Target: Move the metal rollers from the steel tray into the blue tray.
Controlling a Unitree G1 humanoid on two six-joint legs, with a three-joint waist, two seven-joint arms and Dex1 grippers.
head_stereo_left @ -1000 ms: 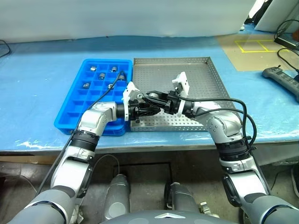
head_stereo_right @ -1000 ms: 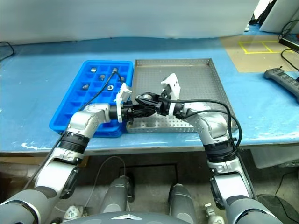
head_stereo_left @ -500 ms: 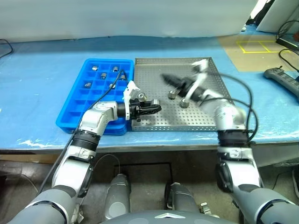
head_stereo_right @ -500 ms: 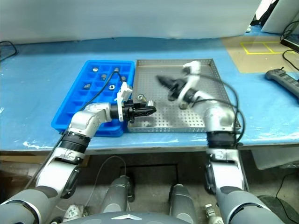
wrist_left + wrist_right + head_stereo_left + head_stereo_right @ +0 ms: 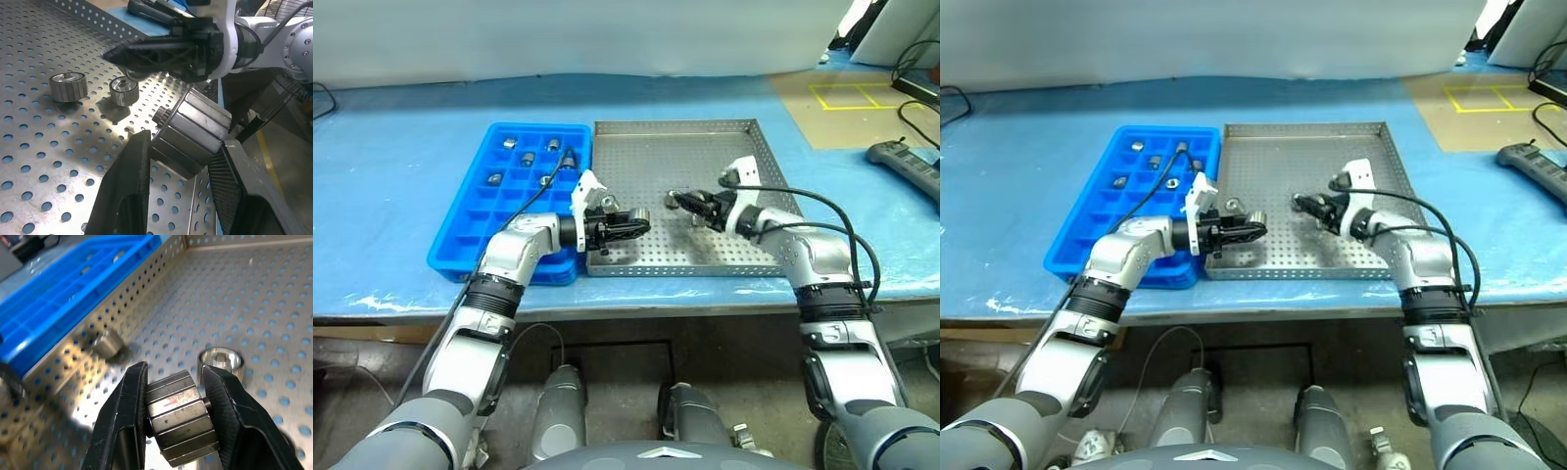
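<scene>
- We hold one ridged silver-grey metal roller (image 5: 188, 132) in our left jaws, over the perforated steel tray (image 5: 636, 147) near its left wall.
- Our right jaws clamp another (image 5: 178, 418); three lie loose (image 5: 68, 86) below.
- Bright blue gridded plastic tray (image 5: 470, 240) adjoins, mostly unfilled.

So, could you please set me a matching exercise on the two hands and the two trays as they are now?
1 left hand
2 right hand
3 blue tray
4 steel tray

A stored rollers in far compartments
B loose rollers on perforated floor
C grips a roller nearest the blue tray
D grips another roller towards the steel tray's middle

Pairs: 1-C, 2-D, 3-A, 4-B
</scene>
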